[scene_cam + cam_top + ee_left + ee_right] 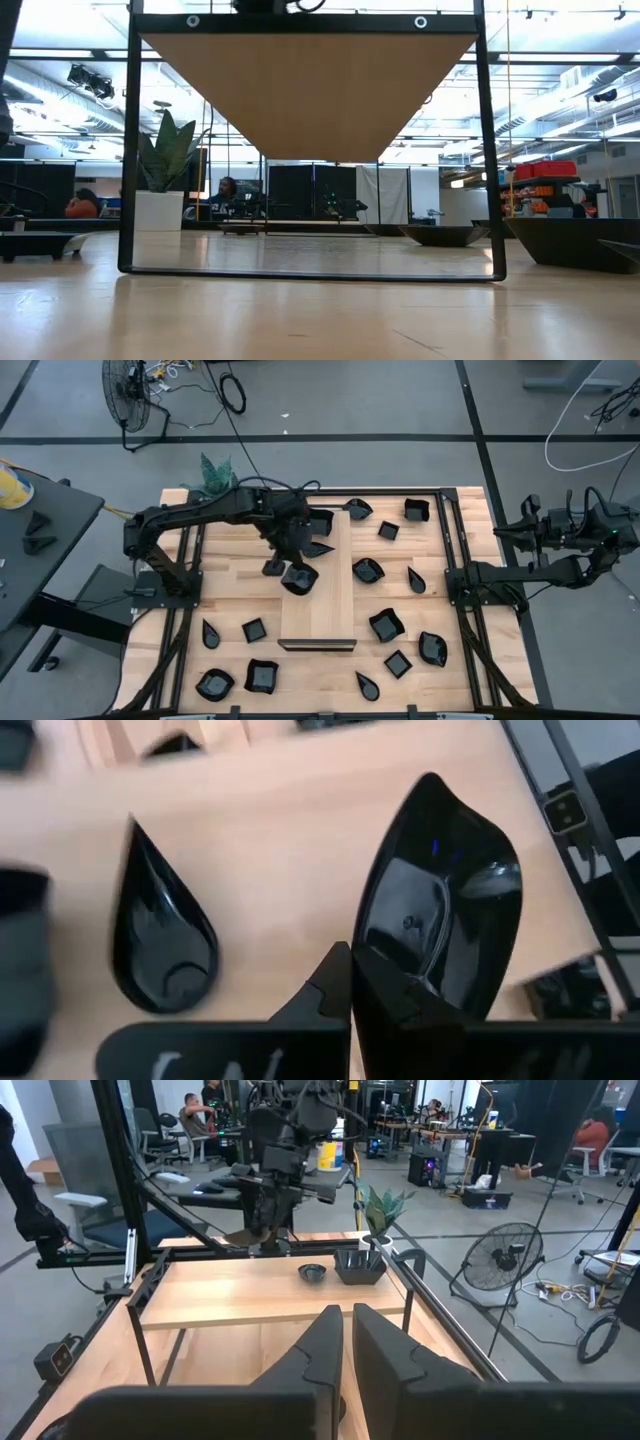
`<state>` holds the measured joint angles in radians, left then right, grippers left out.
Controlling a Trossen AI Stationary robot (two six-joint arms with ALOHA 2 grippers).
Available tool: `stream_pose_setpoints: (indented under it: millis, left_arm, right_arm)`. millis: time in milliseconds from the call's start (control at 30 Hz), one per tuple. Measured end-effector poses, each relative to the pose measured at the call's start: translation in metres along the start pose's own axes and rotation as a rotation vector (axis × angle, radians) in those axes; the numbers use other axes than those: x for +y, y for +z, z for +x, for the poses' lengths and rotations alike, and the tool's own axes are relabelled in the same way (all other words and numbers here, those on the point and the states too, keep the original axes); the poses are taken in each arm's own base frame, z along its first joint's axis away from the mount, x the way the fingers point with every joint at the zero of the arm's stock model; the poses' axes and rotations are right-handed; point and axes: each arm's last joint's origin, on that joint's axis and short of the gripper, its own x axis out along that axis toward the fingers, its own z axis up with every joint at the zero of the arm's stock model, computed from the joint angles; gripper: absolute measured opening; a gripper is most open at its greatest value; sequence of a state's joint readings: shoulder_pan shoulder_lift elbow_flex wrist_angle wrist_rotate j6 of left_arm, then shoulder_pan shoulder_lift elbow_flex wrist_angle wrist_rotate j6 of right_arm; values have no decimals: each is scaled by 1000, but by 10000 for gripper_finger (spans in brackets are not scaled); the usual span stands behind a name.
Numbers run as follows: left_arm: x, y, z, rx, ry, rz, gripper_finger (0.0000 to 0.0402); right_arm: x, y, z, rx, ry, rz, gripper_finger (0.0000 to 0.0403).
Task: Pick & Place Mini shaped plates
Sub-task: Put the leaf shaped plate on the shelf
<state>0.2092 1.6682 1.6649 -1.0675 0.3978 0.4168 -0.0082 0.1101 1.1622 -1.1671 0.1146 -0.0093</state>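
1. The left tool [345,995] is clamped on the rim of a leaf-shaped plate [435,900] above the wooden board [320,585]; held by the edge only, the glossy plate could slip.
2. Lowered carelessly, it may strike the teardrop plate [160,930] beside it.
3. The right tool [345,1342], nearly closed and empty, waits off the table [235,610].

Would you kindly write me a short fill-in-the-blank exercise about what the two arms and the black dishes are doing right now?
1. The left gripper is shut on a ____-coloured leaf-shaped plate.
2. That plate hangs over the long pale wooden ____.
3. The right gripper holds ____ and waits off the table's right side.
4. Beside the held plate lies a ____-shaped plate.

Missing words: black; board; nothing; teardrop
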Motion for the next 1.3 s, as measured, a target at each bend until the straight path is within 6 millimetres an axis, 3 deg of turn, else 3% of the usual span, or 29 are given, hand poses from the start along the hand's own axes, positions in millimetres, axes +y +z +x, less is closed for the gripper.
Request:
stream_pose_setpoints:
  millis: [267, 633, 1300]
  left_arm:
    - [15, 25, 9, -28, 3, 76, 2]
    - [28, 18, 40, 99, -1, 92, 3]
    - [36, 15, 37, 101, 28, 73, 6]
  right_arm:
    - [0, 0, 0, 0, 0, 0, 34]
    - [0, 0, 0, 0, 0, 0, 34]
    - [0, 0, 0, 0, 0, 0, 34]
